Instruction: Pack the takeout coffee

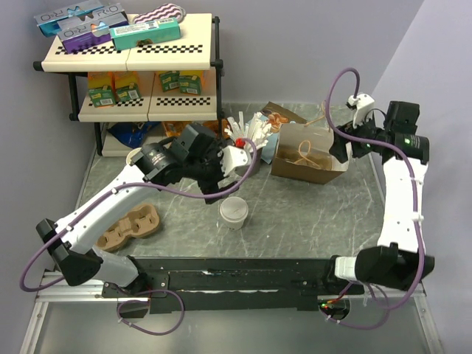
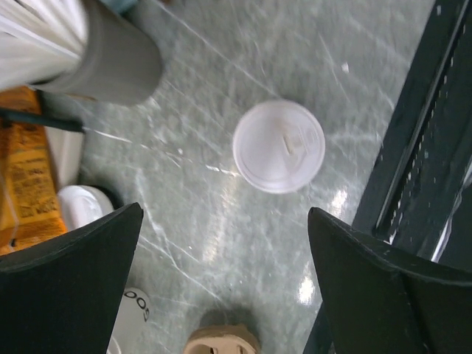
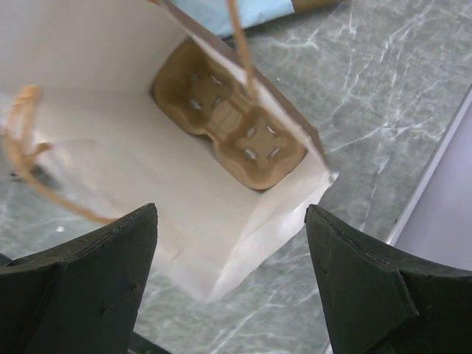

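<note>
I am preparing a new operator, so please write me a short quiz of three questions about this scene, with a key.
1. True or false: the takeout coffee already stands inside the paper bag.
2. What is seen inside the bag in the right wrist view?
A) a cardboard cup carrier
B) a stack of loose lids
C) a bundle of straws
3. Fill in the word: the left tool, facing the coffee from above, has its jaws ____.

Key: 1 false, it stands on the table outside the bag; 2 A; 3 open.
</note>
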Controlling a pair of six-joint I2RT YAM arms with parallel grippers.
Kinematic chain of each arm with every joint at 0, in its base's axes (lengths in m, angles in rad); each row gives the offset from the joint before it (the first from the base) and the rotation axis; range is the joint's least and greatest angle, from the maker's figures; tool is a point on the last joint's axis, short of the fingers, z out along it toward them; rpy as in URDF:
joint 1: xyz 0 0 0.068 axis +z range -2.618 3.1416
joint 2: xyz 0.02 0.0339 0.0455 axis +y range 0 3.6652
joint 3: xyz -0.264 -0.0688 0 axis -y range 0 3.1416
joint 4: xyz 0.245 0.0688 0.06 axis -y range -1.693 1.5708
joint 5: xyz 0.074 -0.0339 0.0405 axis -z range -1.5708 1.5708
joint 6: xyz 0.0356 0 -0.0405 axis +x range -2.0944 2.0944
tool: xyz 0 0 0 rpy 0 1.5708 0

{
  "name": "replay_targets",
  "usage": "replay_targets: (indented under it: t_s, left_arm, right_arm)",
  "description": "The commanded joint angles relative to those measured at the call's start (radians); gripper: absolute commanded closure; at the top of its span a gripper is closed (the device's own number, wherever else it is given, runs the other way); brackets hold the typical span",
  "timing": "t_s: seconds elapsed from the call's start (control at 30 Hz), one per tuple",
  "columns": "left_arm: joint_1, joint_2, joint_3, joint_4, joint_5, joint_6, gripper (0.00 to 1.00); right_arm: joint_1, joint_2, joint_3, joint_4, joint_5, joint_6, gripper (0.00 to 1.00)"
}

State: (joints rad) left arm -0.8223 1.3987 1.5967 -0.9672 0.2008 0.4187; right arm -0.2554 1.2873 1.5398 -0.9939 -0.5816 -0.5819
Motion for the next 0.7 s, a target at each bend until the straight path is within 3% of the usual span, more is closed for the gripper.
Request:
replay_targets:
  t_s: [0.0, 0.33, 0.53, 0.67]
  left_arm:
    - [-0.001, -0.066, -0.058, 0.045, 0.052, 0.057, 0.00]
    - [-0.001, -0.043, -0.023, -0.010, 0.057, 0.083, 0.01]
    - [-0.001, -0.029, -0.004, -0.033, 0.055, 0.084, 0.01]
    - [-0.001, -0.026, -0.004, -0.041, 0.066, 0.094, 0.00]
  right_arm:
    - [-0.007, 0.050, 0.084, 0.044, 0.011, -0.107, 0.14]
    - [0.021, 0.181, 0.178, 0.083, -0.011, -0.193, 0.15]
    - [0.027, 0.149, 0.163, 0.130, -0.058, -0.245, 0.16]
    - [0.044, 0.237, 0.239, -0.026, -0.127, -0.378, 0.16]
